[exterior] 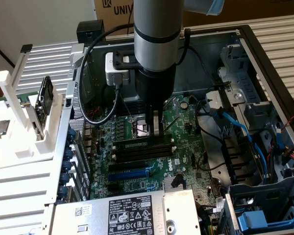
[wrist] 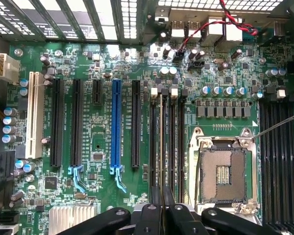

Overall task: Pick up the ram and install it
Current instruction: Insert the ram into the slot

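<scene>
One hand (exterior: 157, 136), nearly closed apparently on the ram (wrist: 162, 147), poises it edge-on for seating over slots (exterior: 137, 152) at the socket's (exterior: 141, 128) exterior-view six o'clock.

The arm (exterior: 154, 29) is held upright above the processor socket (exterior: 141, 128), with the wrist (exterior: 155, 85) directed straight down. The gripper (exterior: 157, 134) is positioned just beside the socket, on the exterior view's right of it, close to board level. In the wrist view the gripper (wrist: 162, 198) is also found just beside the socket (wrist: 224, 169). Its two fingers (wrist: 156, 196) are set parallel and almost together, clamped on the thin edge of the ram (wrist: 161, 147). The black finger links (wrist: 112, 218) are spread outward on either side.
</scene>
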